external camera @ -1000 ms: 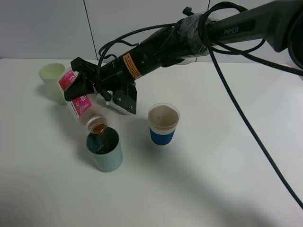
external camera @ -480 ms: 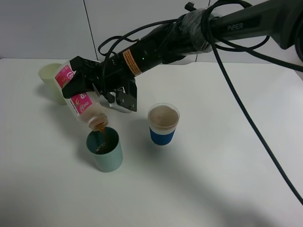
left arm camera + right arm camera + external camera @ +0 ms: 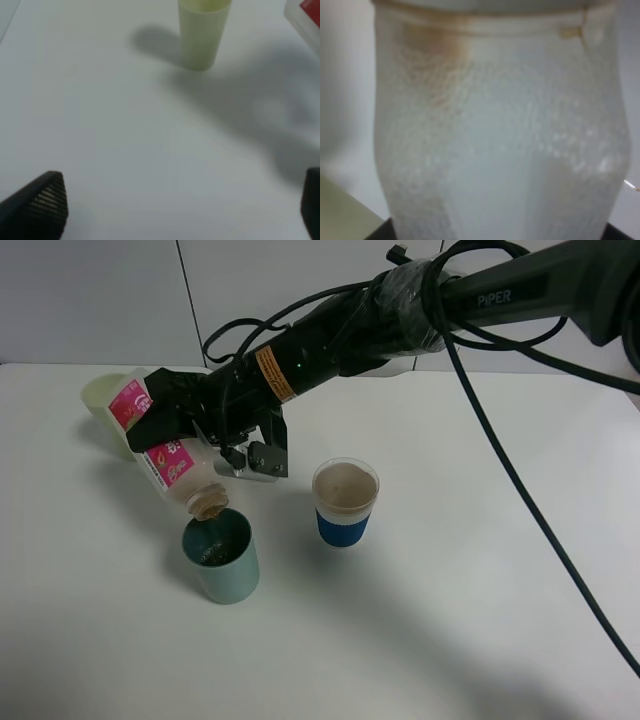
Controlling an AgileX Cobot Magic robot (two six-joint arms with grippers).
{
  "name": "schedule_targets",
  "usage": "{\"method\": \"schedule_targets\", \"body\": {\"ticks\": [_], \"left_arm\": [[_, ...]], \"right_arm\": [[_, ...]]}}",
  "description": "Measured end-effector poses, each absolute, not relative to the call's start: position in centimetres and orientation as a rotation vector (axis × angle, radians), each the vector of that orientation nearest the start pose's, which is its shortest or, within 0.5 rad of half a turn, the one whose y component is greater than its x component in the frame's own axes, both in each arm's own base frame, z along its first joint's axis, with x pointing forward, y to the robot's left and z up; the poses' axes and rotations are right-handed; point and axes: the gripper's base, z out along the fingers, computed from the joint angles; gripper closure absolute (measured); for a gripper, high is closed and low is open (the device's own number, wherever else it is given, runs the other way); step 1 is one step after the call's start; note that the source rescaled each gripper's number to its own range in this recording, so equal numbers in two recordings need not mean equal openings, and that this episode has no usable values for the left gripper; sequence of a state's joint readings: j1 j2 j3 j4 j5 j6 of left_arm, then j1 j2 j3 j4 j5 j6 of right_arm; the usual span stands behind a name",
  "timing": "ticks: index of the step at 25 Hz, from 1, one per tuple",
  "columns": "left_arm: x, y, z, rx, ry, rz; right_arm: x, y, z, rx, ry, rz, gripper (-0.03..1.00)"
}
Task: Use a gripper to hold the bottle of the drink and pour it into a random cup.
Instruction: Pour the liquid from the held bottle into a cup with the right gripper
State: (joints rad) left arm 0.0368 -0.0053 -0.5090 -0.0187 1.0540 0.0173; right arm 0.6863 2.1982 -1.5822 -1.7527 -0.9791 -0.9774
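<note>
Three cups: teal cup (image 3: 221,558), yellow-green cup (image 3: 104,398), blue-banded cup (image 3: 345,503). One bottle (image 3: 173,462), clamped by right gripper (image 3: 160,422) jaws; left gripper (image 3: 182,205) jaws apart.

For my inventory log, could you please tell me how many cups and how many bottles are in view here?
Cups: 3 (teal cup, pale green cup, blue-banded cup)
Bottles: 1 (drink bottle)
Total: 4

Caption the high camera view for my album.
Black pincer holds clear pink-labelled bottle tilted over teal plastic tumbler.
</note>
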Motion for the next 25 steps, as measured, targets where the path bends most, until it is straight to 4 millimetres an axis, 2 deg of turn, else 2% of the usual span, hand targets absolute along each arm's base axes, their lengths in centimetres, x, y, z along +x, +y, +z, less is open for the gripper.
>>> {"method": "schedule_targets", "body": {"ticks": [8, 17, 25], "left_arm": [[-0.64, -0.17, 28.03, -0.019, 2.023, 0.012], [-0.64, -0.17, 28.03, -0.019, 2.023, 0.012], [-0.64, -0.17, 28.03, -0.019, 2.023, 0.012]], "right_arm": [[30.74, 35.22, 18.46, -1.787, -0.896, -0.296, 0.97], [30.46, 35.30, 18.52, -1.768, -0.914, -0.283, 0.97], [30.26, 35.22, 19.31, -1.730, -0.965, -0.317, 0.97]]}}
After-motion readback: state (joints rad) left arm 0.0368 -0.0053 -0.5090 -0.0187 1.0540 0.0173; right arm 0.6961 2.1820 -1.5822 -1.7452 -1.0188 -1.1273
